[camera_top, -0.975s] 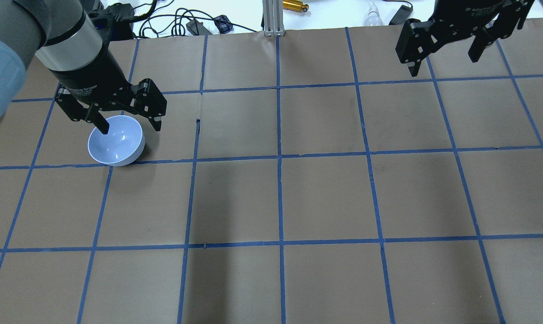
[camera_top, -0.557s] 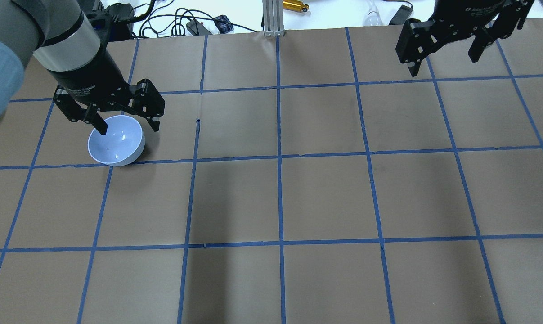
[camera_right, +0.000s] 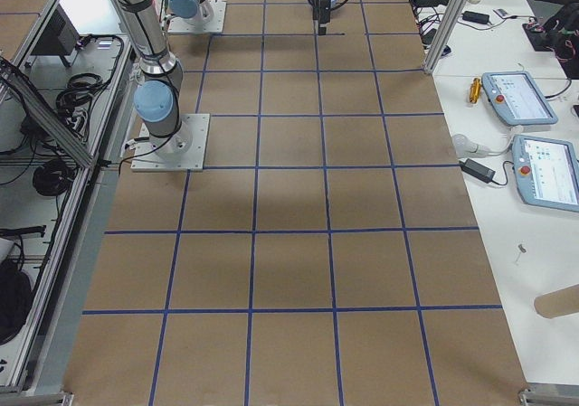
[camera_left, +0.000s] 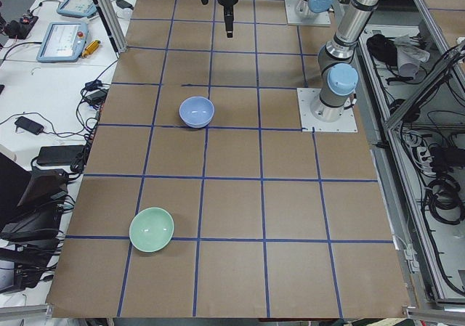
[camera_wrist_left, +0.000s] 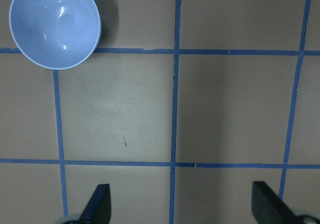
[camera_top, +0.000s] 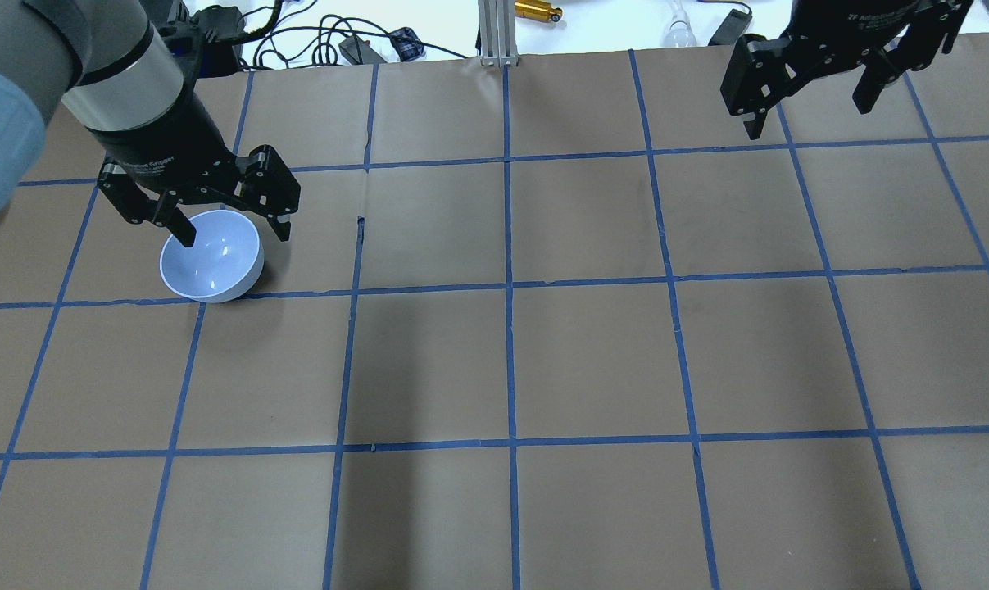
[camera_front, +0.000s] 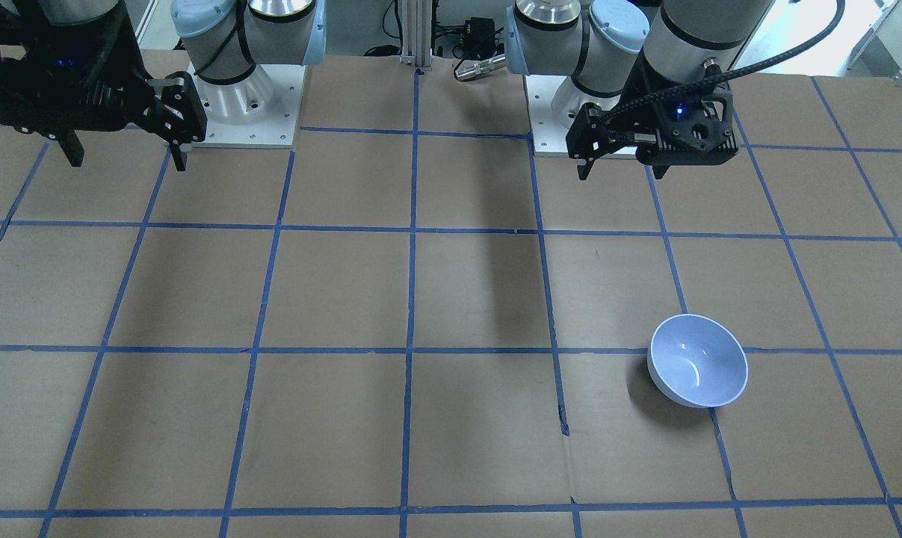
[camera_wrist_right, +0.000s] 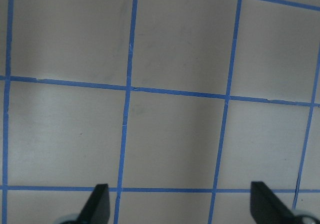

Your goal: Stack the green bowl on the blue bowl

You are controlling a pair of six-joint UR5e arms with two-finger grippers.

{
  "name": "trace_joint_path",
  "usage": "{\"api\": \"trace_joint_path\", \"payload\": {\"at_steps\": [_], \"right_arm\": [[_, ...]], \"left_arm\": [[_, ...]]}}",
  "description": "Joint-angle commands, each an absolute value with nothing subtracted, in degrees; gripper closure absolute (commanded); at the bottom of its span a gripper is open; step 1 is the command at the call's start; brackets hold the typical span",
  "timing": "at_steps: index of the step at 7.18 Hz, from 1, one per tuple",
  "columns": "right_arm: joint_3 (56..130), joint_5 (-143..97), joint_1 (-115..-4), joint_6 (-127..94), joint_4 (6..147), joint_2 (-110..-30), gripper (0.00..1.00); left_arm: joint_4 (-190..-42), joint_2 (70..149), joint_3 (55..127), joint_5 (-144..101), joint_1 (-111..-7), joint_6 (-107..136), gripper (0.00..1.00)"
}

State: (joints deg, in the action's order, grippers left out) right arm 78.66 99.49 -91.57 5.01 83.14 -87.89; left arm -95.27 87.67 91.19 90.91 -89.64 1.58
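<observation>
Blue bowl: the round, glossy, pale lavender-blue bowl (camera_top: 211,256) stands upright on the table's left side, its near edge on a tape line.
Green bowl: the round, glossy, pale mint-green bowl (camera_left: 151,229) shows in the exterior left view, and as a sliver at the top view's left edge. It sits upright near the table's end on the robot's left, well apart from the blue bowl, and nothing is stacked.
Left gripper: the left gripper (camera_top: 233,232) hangs raised above the table with its jaws spread wide and nothing in them.
Bowl to left gripper: in the left wrist view the blue bowl lies at the top left corner, well clear of the black fingertips (camera_wrist_left: 100,204) and not between them. In the front-facing view the gripper is on the robot's side of the bowl.
Right gripper: the right gripper (camera_top: 807,115) is held high at the table's far right, jaws wide and empty, far from both bowls.
Surface: a table covered in brown paper (camera_top: 592,360), marked into squares by a grid of blue tape (camera_top: 508,287).
Room: black cables (camera_top: 322,41) and an aluminium post (camera_top: 494,33) lie beyond the far edge. Teach pendants (camera_right: 520,99) rest on a white bench beside it.
</observation>
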Motion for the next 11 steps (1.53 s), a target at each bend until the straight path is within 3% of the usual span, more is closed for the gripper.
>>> {"api": "trace_joint_path", "payload": {"at_steps": [1,5,11], "right_arm": [[78.7,99.5,-91.6,5.0,83.1,-87.9,0.0],[78.7,99.5,-91.6,5.0,83.1,-87.9,0.0],[78.7,99.5,-91.6,5.0,83.1,-87.9,0.0]], "left_arm": [[-95.0,88.2,91.3,90.8,-89.6,1.5,0.0],[-92.8,88.8,91.1,90.8,-88.3,-6.2,0.0],[-88.2,93.3,90.3,90.6,-70.0,-43.4,0.0]]}}
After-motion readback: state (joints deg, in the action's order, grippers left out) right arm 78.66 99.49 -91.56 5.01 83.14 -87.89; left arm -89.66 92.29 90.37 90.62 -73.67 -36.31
